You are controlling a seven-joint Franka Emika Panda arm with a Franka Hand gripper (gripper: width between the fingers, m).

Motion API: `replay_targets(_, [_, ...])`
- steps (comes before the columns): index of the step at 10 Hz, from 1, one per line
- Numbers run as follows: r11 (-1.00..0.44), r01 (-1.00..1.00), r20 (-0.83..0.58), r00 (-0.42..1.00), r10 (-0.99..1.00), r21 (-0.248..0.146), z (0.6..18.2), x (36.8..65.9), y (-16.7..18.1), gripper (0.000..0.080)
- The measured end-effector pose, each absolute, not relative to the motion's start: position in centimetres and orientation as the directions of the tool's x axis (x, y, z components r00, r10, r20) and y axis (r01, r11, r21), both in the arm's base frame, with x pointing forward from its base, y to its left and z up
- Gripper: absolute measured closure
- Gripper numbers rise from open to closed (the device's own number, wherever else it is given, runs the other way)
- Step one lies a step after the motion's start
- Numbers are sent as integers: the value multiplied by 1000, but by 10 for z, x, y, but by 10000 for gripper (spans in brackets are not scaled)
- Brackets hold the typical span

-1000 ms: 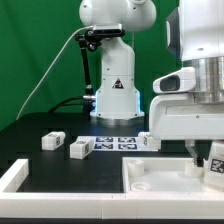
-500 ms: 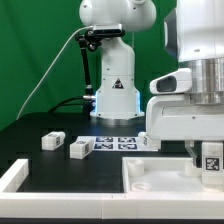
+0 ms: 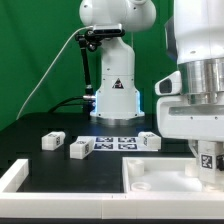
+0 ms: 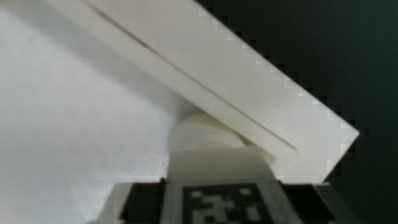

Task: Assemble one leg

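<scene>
The gripper [image 3: 208, 166], a bulky white housing, hangs over the desk [image 3: 40, 165] near the corner where the edge closest to the exterior camera meets the edge at the exterior view's right. Its jaws stand only narrowly apart and are clamped on the leg [image 3: 210, 157], a small blocky white plastic peg whose flat face carries a square black-and-white marker tag. In the wrist view the leg [image 4: 222, 200] fills the gap between the jaws. Beyond its tagged face a rounded, pale form sits close against the inner side of the raised rim [image 4: 231, 70] of the panel [image 4: 71, 100]. Whether the leg touches the panel cannot be told. The panel [image 3: 150, 185] is a large, flat, smooth white square with a low squared lip, lying along the desk's near edge under the gripper. The desk top is matte black. Toward the middle lie a loose leg [image 3: 53, 141] and, just beside it, a second leg [image 3: 80, 149] – both chunky, hard-edged and tagged. A third leg [image 3: 148, 140] lies near the far corner of the panel, next to the thin marker board [image 3: 115, 142]. A white raised rail [image 3: 15, 178] sits at the near corner on the exterior view's left. At the far edge stands the arm's glossy, rounded white base [image 3: 115, 95].
</scene>
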State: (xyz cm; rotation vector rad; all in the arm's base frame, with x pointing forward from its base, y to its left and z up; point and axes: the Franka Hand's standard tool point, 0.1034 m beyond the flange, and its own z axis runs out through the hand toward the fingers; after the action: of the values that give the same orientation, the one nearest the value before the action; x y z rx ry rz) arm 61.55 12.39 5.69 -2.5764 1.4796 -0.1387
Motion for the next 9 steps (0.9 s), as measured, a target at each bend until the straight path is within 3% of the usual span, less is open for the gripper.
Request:
replay_targets(3, [-116, -976, -66, 130, -989, -184, 57, 618, 125, 508])
replay_targets(5, [-8, -984, -93, 25, -995, -177, 57, 618, 125, 508])
replay_targets(7, [-25, -984, -90, 42, -995, -179, 57, 617, 125, 282])
replay_targets(8, [-153, -968, -63, 168, -984, -197, 59, 620, 121, 191])
replay_targets(9, [-193, -961, -56, 208, -977, -200, 61, 620, 119, 191])
